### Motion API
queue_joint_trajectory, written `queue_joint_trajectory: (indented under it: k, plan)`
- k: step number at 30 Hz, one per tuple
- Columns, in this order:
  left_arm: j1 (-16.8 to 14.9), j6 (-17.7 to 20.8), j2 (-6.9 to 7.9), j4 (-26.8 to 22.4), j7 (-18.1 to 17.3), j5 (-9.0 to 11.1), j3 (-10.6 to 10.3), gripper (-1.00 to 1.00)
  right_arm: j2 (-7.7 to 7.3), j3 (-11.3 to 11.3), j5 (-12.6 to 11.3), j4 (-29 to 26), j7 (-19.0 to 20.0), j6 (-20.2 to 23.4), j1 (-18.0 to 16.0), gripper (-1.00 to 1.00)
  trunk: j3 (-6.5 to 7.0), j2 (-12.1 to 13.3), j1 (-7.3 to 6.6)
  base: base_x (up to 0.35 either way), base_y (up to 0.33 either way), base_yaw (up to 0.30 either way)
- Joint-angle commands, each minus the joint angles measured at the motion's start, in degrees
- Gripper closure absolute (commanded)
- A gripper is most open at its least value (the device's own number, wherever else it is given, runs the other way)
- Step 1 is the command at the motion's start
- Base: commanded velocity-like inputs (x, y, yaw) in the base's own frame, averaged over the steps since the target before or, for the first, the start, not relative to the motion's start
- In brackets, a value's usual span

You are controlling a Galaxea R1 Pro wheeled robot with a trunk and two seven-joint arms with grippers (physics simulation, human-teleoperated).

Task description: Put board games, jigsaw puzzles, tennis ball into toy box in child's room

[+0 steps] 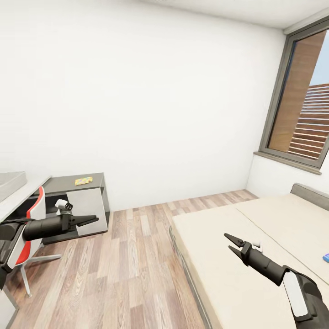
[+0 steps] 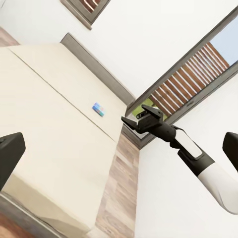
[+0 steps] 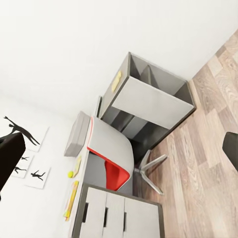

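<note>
My left gripper (image 1: 90,221) hangs open over the wood floor in front of the table (image 1: 55,185). My right gripper (image 1: 228,242) is open above the cream bed (image 1: 214,274), holding nothing. A small blue board game (image 1: 326,257) lies on the bed's far side, also seen in the left wrist view (image 2: 98,109). One jigsaw puzzle (image 1: 83,181) lies on the dark grey table top. The grey toy box (image 1: 10,182) sits on the light grey top. In the right wrist view the toy box (image 3: 79,133), the tennis ball (image 3: 70,174) and a long yellow board game (image 3: 71,198) show on the table.
A red and white swivel chair (image 1: 29,228) stands at the table, close behind my left arm. Wood floor (image 1: 128,269) runs between table and bed. A tall grey-framed window (image 1: 301,100) is in the right wall above the grey headboard (image 1: 310,194). Black silhouette prints (image 3: 20,134) hang over the table.
</note>
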Motion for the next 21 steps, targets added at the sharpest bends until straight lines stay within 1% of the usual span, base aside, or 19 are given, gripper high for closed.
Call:
queue_joint_trajectory:
  k: [1, 9, 13, 18, 21]
  plan:
    - [0.0, 0.6, 0.01, 0.0, -0.2, 0.0, 0.0, -1.00, 0.01, -0.1, 0.0, 0.0, 0.2, 0.3, 0.0, -1.00, -0.03, 0.0, 0.02, -0.002, 0.000, 0.000]
    - [0.0, 0.6, 0.01, 0.0, -0.2, 0.0, 0.0, -1.00, 0.02, -0.1, 0.0, -0.2, 0.2, 0.3, 0.0, -1.00, -0.03, 0.0, 0.02, -0.001, 0.000, 0.000]
    - [0.0, 0.6, 0.01, 0.0, -0.2, -0.1, 0.0, -1.00, 0.02, 0.2, 0.0, -1.5, 0.2, 0.3, 0.0, -1.00, -0.03, 0.0, 0.02, -0.063, 0.000, 0.014]
    - [0.0, 0.6, 0.01, 0.0, -0.2, -0.1, 0.0, -1.00, 0.02, 2.9, 0.0, -2.3, 0.1, 0.3, 0.0, -1.00, -0.03, 0.0, 0.02, -0.178, 0.000, 0.214]
    - [0.0, 0.6, 0.01, 0.0, -0.2, 0.0, 0.0, -1.00, 0.02, 3.6, 0.0, -2.4, 0.1, 0.3, 0.0, -1.00, -0.03, 0.0, 0.02, -0.074, 0.000, 0.276]
